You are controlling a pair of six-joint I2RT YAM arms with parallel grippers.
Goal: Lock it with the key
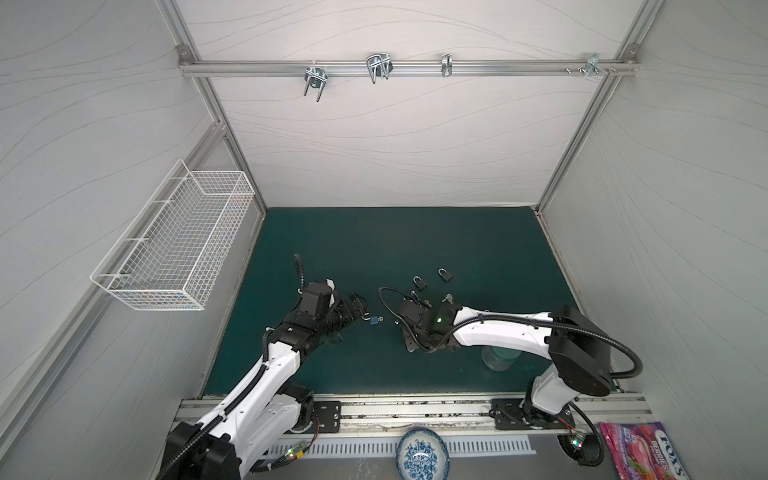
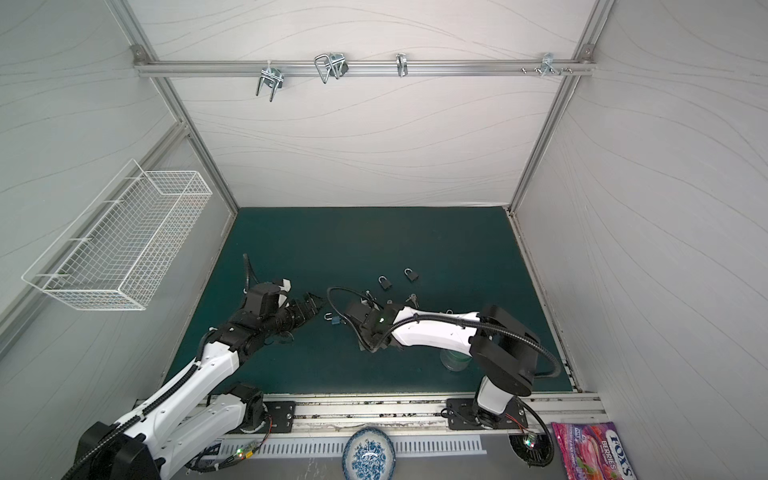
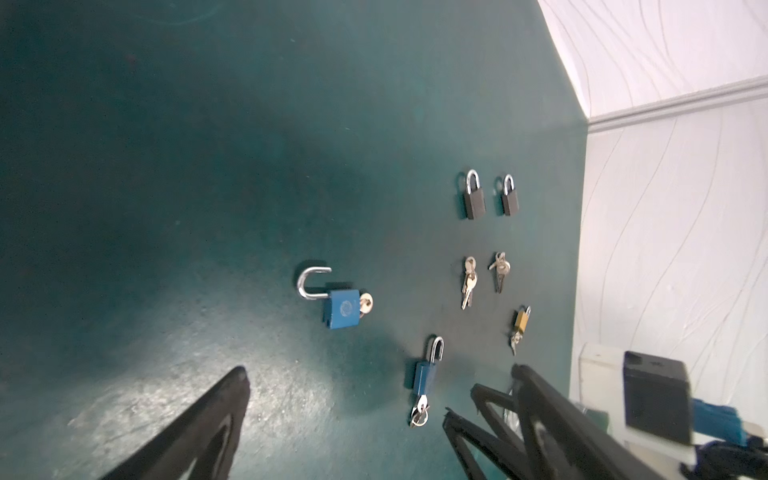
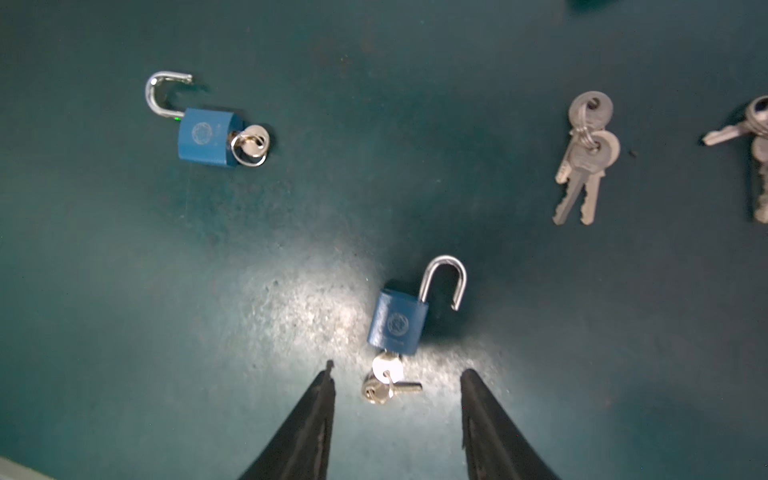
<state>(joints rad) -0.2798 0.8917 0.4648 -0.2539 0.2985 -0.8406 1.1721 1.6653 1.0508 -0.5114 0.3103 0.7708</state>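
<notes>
right pincer (image 4: pixel 399 372): half-parted, empty, framing the key (image 4: pixel 386 368) so I can pinch and turn it | padlock (image 4: pixel 397 322): flat on mat (image 4: pixel 124 291), shackle (image 4: pixel 444 278) open, key inserted | left pincer (image 1: pixel 358 302): wide open, ready to steady

Keyed padlock (image 1: pixel 375 320) on the mat (image 1: pixel 374 241), key bunch (image 1: pixel 447 297) to its right, two padlocks (image 1: pixel 420 283) (image 1: pixel 445 274) behind the bunch.

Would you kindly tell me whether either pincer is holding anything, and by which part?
Nothing is held. The left pincer is open; the right pincer is open, flanking the key of a blue padlock without touching it.
</notes>
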